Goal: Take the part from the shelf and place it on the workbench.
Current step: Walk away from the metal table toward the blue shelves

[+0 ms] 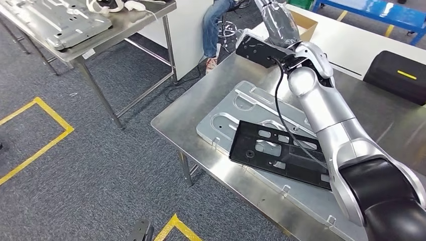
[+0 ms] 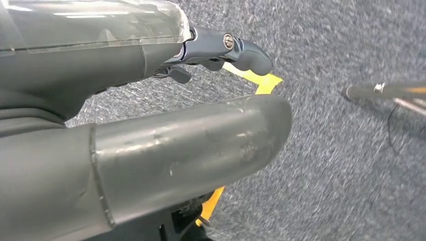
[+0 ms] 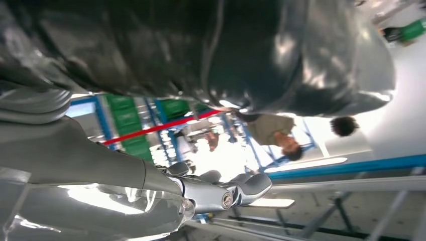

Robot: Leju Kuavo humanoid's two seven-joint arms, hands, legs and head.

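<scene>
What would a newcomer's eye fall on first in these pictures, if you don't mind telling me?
Most likely the right arm, silver and reaching forward across the steel workbench, with a black cable running along it. Below it lies a flat black part on a pale stamped metal panel on the workbench. Further back, a person's leg in jeans shows beside a white partition, and yellow floor lines mark the grey carpet at left.

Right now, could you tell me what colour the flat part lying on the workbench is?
Black part, clearest in the head view.
</scene>
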